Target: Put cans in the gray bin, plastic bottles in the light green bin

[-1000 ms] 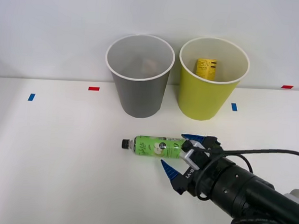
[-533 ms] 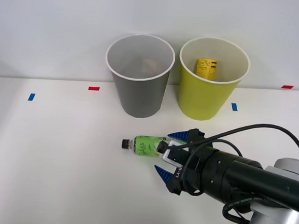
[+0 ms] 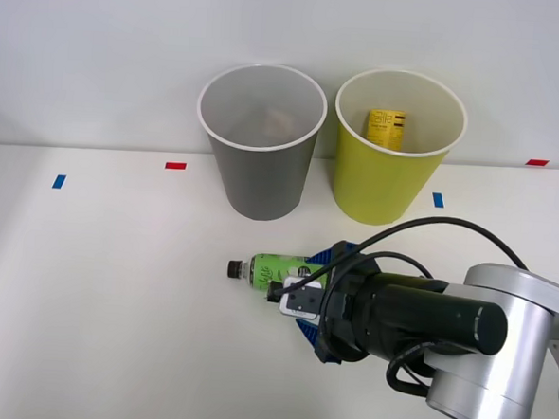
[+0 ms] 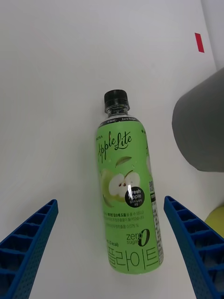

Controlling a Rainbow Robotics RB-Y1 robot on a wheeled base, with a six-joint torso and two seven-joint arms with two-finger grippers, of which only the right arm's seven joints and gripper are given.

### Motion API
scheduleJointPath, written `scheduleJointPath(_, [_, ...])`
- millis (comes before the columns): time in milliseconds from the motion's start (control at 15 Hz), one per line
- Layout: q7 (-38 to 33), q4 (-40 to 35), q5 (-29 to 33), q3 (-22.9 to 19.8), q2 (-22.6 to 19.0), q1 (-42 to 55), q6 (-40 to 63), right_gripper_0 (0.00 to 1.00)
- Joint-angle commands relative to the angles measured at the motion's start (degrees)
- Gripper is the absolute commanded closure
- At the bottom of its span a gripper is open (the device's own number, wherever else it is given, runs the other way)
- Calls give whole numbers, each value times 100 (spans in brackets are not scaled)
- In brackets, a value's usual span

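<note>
The right arm [image 3: 461,339] enters from the near right and reaches left across the white table [image 3: 93,303]. A black cable [image 3: 449,225] loops over the arm.

The right gripper [image 4: 112,247] is spread wide. In the wrist view its two blue ribbed fingers [image 4: 28,247] stand on either side of the lower body of the green-label bottle [image 4: 127,187], with a clear gap of table between each finger and the bottle. No contact is visible.

The green-label bottle lies on its side on the table, near the middle of the scene. Its black cap [image 3: 232,268] points left; its base end is covered by the gripper in the front view. The label shows a cut apple and the words "Apple Lite".

Beyond the bottle, two bins stand upright side by side at the far edge of the table, close together.
- The gray bin [image 3: 260,175] is on the left, directly beyond the bottle. Its contents cannot be made out.
- The light green bin [image 3: 387,183] is on the right. The yellow-label bottle [image 3: 386,127] rests inside it against the far wall.

Red tape marks [image 3: 175,165] and blue tape marks [image 3: 58,181] lie on the table toward its far side.
</note>
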Motion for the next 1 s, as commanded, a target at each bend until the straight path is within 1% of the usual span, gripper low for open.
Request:
scheduleJointPath(67, [14,435,-19,411,179,-542,-132,23])
scheduleJointPath(133, [32,567,-168,481,197,-726,-158,23])
scheduleJointPath(267, [76,839,-784,499,188,-1086,-281,24])
scheduleJointPath(400, [137,1032,-1082,578,197,-1341,-281,25])
scheduleJointPath(533, [190,1199,-1117,754,241,-1526,-273,27])
scheduleJointPath(733, [234,1446,-1117,903,443,-1631,-281,27])
scheduleJointPath(1000, [401,2096,-1117,1052,891,-1877,-281,28])
